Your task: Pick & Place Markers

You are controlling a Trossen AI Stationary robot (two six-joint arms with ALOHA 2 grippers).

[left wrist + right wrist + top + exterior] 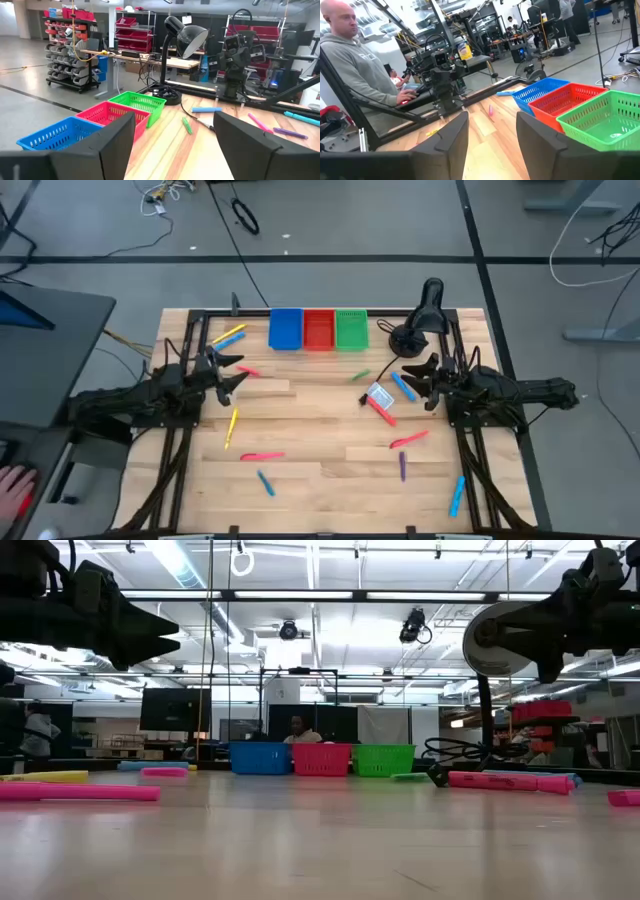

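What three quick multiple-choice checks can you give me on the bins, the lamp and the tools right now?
1. Where does the green bin stand in the row at the table's far edge?
A. Nearest the black desk lamp
B. Between the other two bins
C. Farthest from the lamp

2. How many bins are there?
A. Two
B. Three
C. Four

3. What is the left tool doing?
A. Gripping a yellow marker
B. Resting inside a bin
C. Open and holding nothing

Answers: 1 A, since the high view shows blue bin, red bin, then green next to the lamp. 2 B, three stand side by side. 3 C, the left wrist view shows its fingers spread around nothing.
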